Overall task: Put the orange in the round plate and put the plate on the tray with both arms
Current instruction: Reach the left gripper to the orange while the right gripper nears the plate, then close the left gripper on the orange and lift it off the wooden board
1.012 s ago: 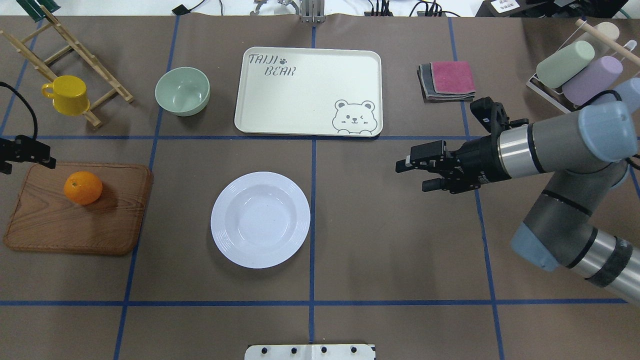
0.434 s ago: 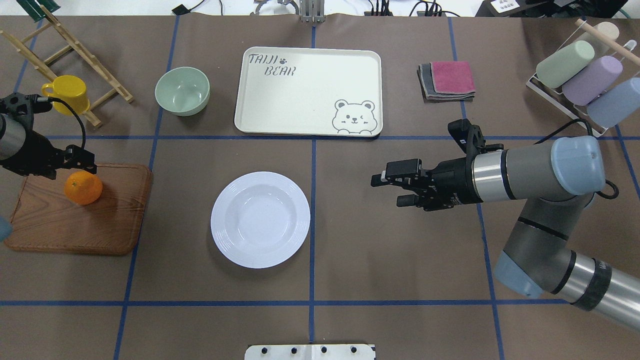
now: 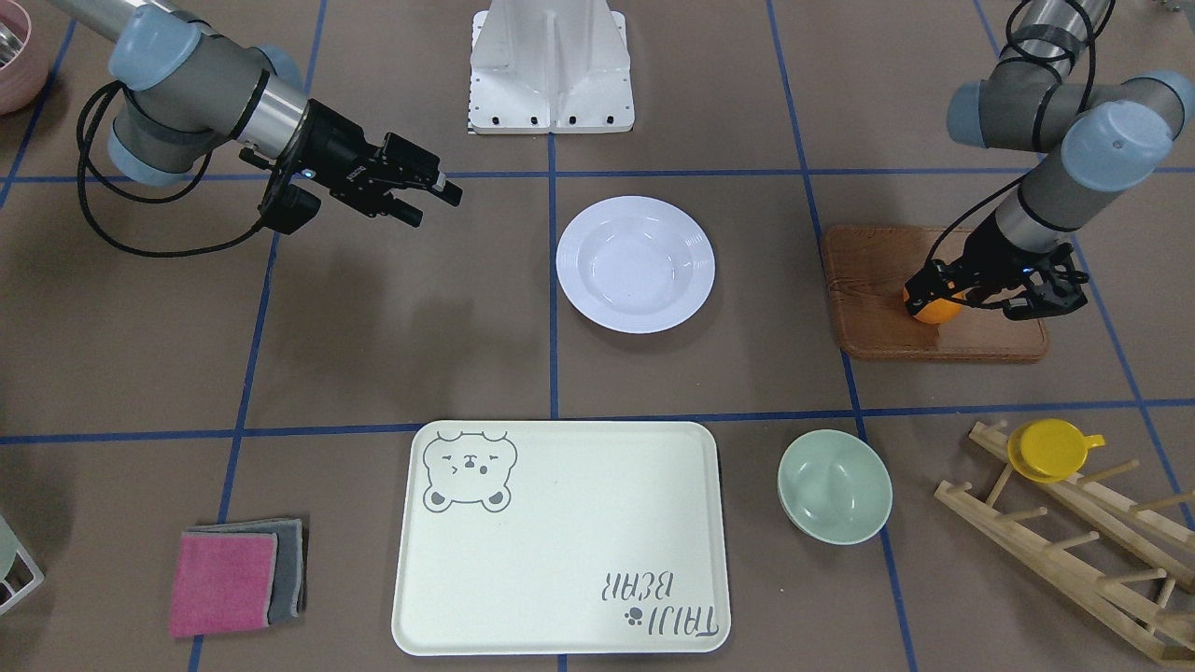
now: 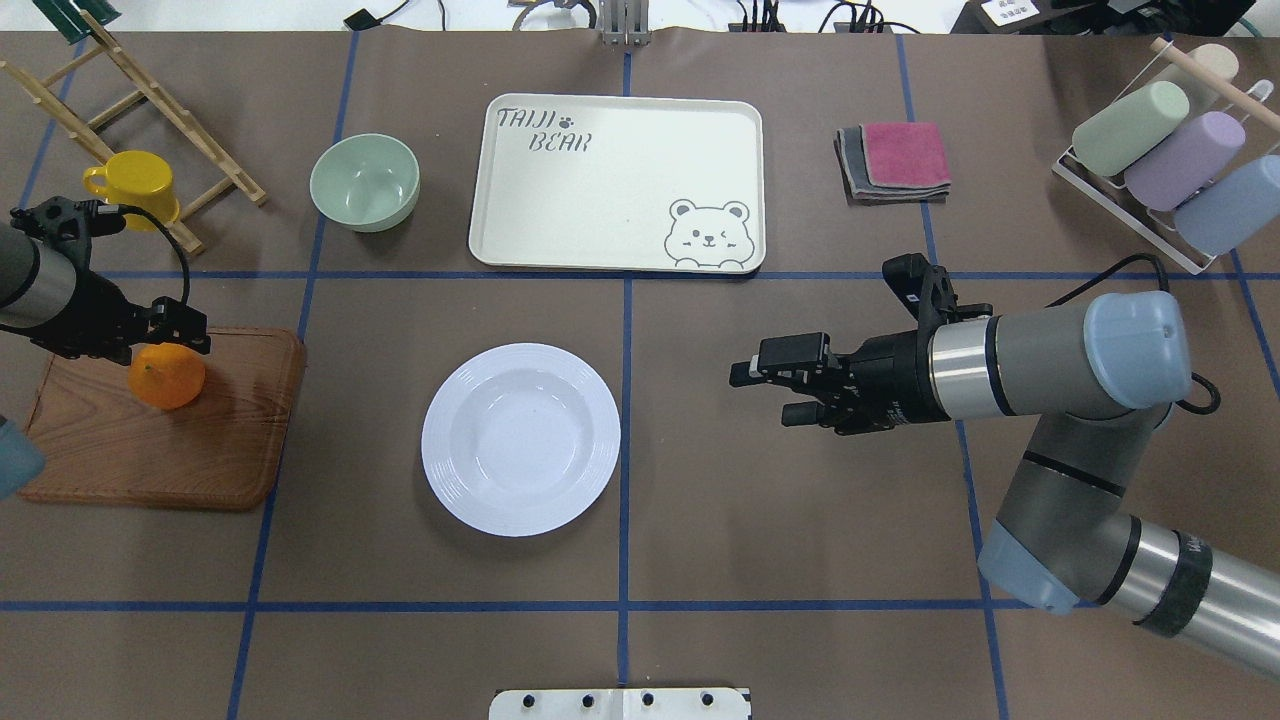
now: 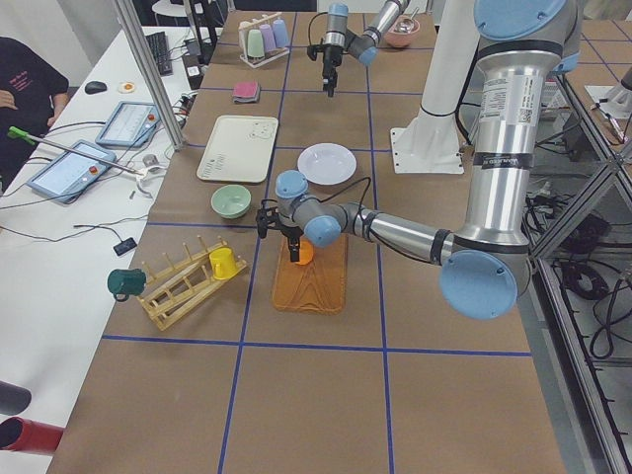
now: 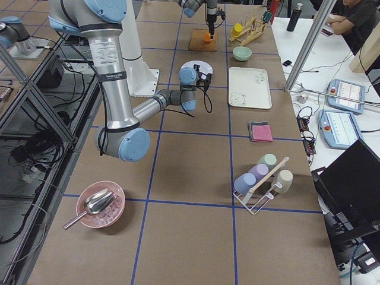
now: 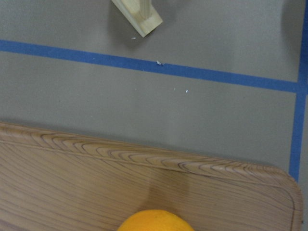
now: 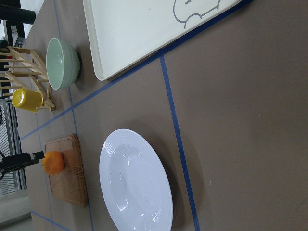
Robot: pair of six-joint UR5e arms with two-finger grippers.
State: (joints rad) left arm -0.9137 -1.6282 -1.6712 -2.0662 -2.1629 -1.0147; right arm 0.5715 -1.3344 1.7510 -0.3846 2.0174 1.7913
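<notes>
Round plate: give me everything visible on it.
The round plate is white and glossy, with a deep centre and a wide ridged rim. It looks like ceramic or melamine. It sits upright, flat and empty on the brown table cover, its edge beside a blue tape line, between the wooden board and the right gripper. Nothing else touches it.

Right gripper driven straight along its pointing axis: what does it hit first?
Probably the round plate: the right gripper points at it across bare table. Height is unclear, so it might pass over.
</notes>
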